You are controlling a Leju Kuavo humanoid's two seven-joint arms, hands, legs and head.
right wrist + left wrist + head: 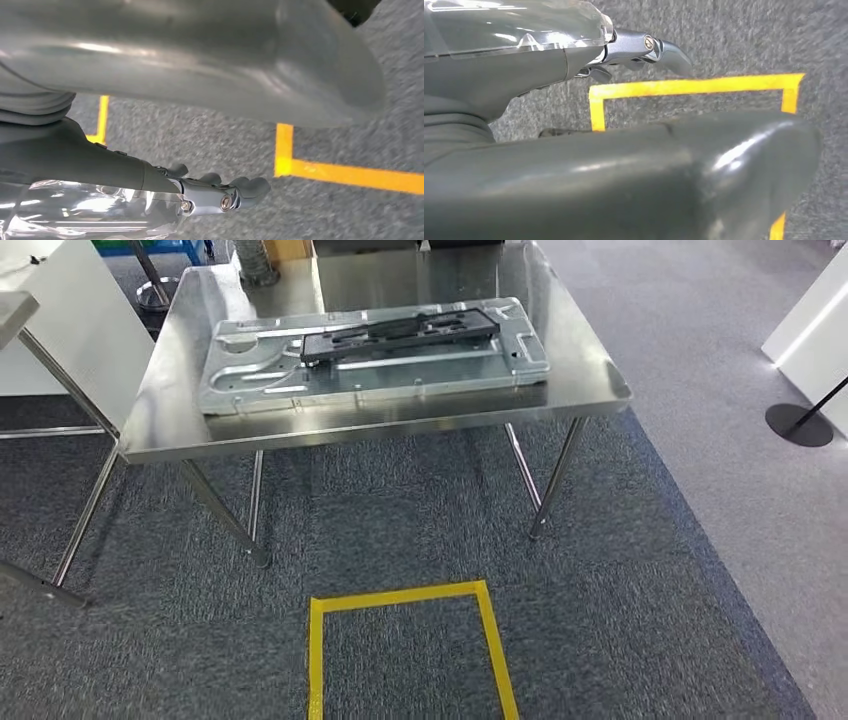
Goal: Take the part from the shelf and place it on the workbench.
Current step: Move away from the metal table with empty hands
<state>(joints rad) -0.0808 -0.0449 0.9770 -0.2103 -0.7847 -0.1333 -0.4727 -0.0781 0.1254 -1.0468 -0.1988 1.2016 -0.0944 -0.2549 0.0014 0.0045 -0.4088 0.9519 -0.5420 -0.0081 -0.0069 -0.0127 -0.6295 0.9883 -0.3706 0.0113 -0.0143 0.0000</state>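
A steel workbench (200, 430) stood on grey carpet (400, 520), seen from above and in front. On its top lay a large flat tray (240, 390) of pale stamped metal, stretching from near the left edge almost to the right edge, slightly askew. The part (400, 335) rested on the tray: a long, flat, black frame with ribs and open slots, lying lengthwise along the tray's far half, its right end close to the tray's far right corner. It touched the tray and nothing held it.

On the carpet before the workbench, yellow tape (400, 595) outlined a rectangle.

The left hand (639, 50) hung above the carpet beside the tape. Its dark fingers (671, 55) were extended and lay close together, the thick grey thumb (704, 165) apart from them, with nothing in the grasp.

The right hand (220, 192) also hung over the carpet near a corner of the tape. Its fingers (250, 187) lay side by side, lightly curved, the thumb (280, 65) well apart, and it held nothing.

A white table (60, 330) stood left of the workbench, and a black round post base (798, 425) sat on the floor to the right.
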